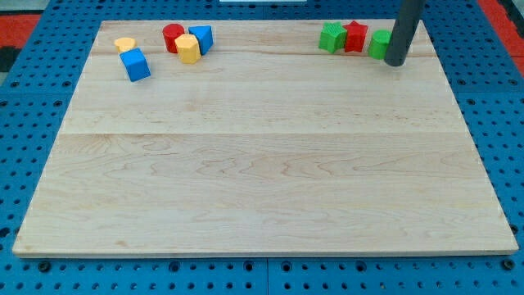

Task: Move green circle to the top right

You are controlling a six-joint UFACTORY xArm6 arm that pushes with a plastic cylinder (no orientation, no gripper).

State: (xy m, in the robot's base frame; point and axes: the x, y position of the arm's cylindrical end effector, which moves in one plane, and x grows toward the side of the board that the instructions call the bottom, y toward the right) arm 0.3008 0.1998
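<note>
The green circle [379, 43] sits near the board's top right, partly hidden behind my rod. My tip [395, 62] rests on the board just to the view's right of it, touching or nearly touching it. A red star block [354, 36] lies just left of the green circle, and a green star block [332, 37] lies left of that, the three in a row along the top edge.
At the top left are a red cylinder [173, 37], a yellow hexagonal block [187, 48], a blue block [202, 38], a blue cube [136, 65] and a small yellow block [124, 44]. The wooden board [262, 164] lies on a blue pegboard surface.
</note>
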